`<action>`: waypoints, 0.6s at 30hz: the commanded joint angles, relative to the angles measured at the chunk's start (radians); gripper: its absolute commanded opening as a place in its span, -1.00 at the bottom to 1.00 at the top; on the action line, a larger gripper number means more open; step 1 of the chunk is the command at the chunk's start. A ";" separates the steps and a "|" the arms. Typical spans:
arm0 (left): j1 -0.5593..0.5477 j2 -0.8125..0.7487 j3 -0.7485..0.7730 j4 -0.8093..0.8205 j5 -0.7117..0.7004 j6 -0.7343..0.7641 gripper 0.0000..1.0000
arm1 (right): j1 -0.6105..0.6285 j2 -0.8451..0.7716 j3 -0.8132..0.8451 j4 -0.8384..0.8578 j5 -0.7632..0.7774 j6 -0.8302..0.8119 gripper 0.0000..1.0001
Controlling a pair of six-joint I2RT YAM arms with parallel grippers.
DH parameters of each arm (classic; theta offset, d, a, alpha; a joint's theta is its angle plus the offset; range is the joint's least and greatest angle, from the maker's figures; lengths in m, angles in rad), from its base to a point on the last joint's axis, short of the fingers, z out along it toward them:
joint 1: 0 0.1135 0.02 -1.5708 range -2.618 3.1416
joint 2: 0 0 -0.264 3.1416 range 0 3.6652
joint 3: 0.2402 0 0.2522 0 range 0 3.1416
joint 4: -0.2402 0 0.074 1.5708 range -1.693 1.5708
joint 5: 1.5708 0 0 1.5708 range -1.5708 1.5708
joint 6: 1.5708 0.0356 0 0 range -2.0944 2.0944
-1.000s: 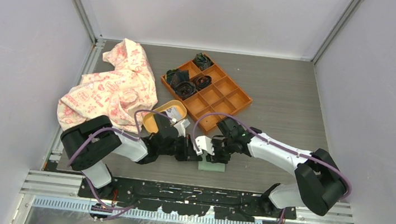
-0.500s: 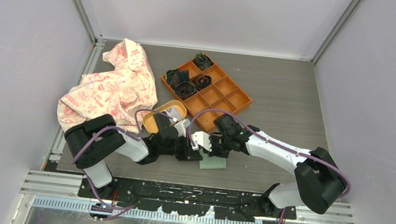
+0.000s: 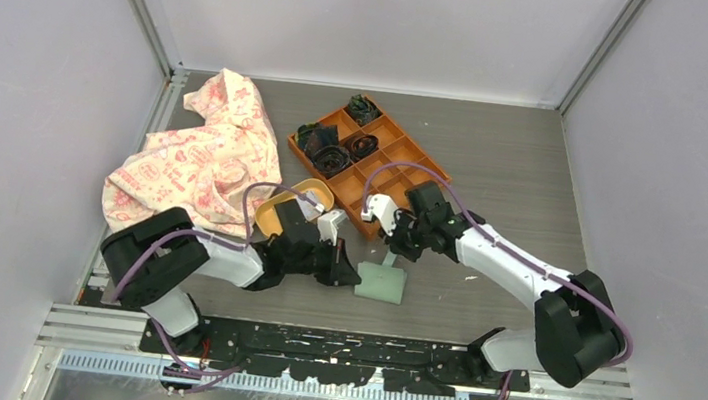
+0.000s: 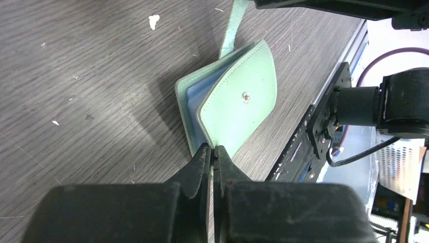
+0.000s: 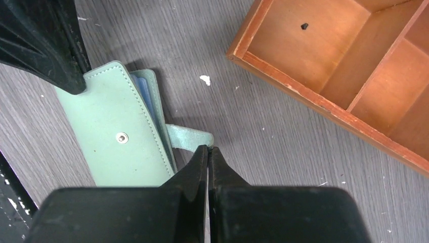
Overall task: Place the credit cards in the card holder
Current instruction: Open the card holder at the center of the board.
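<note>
- Card holder (image 3: 381,284): the left end effector (image 4: 213,152) is pressed together on a corner of its upper flap.
- Right end effector (image 5: 208,150) pinches the closing tab (image 5: 184,137), which stretches towards the far edge.
- It lies slightly open between both arms, by the middle of the tabletop's (image 3: 533,180) near edge. The left arm is nearer.

left arm (image 3: 223,258) & right arm (image 3: 509,263): white-shelled links w/ chunky blk joint housings (image 3: 157,258), thin purple cables (image 4: 404,49) looping along each. Fingers (image 4: 200,169) matte blk, tapering to pointed tips.
</note>
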 commanded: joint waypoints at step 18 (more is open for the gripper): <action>-0.002 -0.372 0.006 -0.177 0.011 0.626 -0.18 | -0.283 -0.074 0.195 -0.251 -0.190 0.204 -0.98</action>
